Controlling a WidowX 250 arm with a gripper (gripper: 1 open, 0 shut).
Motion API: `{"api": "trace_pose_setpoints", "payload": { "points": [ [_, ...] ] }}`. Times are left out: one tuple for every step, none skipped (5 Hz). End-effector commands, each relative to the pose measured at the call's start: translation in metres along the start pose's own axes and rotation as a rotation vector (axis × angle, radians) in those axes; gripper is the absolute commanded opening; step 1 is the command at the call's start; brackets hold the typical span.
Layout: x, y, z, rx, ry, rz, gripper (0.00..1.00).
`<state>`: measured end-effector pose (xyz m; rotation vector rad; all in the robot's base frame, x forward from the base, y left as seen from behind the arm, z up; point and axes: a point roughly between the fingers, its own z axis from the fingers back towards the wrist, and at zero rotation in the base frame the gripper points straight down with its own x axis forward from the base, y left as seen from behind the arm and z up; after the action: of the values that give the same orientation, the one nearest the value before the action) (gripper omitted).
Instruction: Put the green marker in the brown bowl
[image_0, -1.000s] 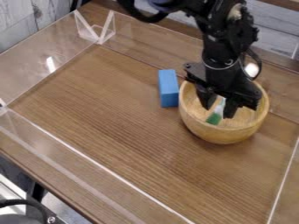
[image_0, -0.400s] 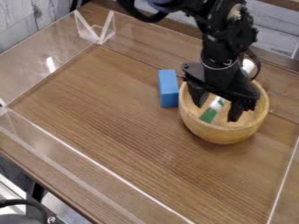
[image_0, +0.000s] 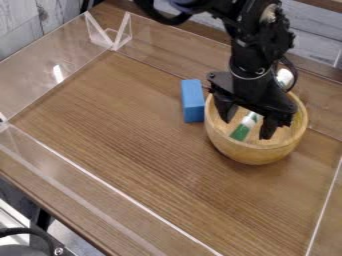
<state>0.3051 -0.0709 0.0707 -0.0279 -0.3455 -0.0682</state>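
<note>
The brown bowl (image_0: 254, 148) stands on the wooden table at the right. Inside it lies the green marker (image_0: 242, 129), leaning on the bowl's floor, with only a short green and white stretch showing between the fingers. My gripper (image_0: 249, 117) hangs over the bowl on a black arm, pointing steeply down. Its jaws are open, one finger on each side of the marker, and neither presses on it.
A small blue block (image_0: 193, 100) lies just left of the bowl. Clear acrylic walls (image_0: 54, 70) ring the table, with a clear folded stand (image_0: 107, 32) at the back left. The wooden surface (image_0: 120, 150) stretches left and forward of the bowl.
The jaws spread wider and released the marker, which dropped from upright between the fingers to lying in the bowl. The arm itself stayed in place.
</note>
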Motion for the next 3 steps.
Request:
{"api": "trace_pose_setpoints", "payload": {
  "points": [
    [0.0134, -0.0039, 0.017, -0.011, -0.067, -0.008, 1.0],
    [0.0139, -0.0044, 0.0181, -0.011, -0.07, -0.009, 1.0],
    [0.0144, -0.0046, 0.0196, -0.011, -0.071, -0.01, 1.0]
  ]
}}
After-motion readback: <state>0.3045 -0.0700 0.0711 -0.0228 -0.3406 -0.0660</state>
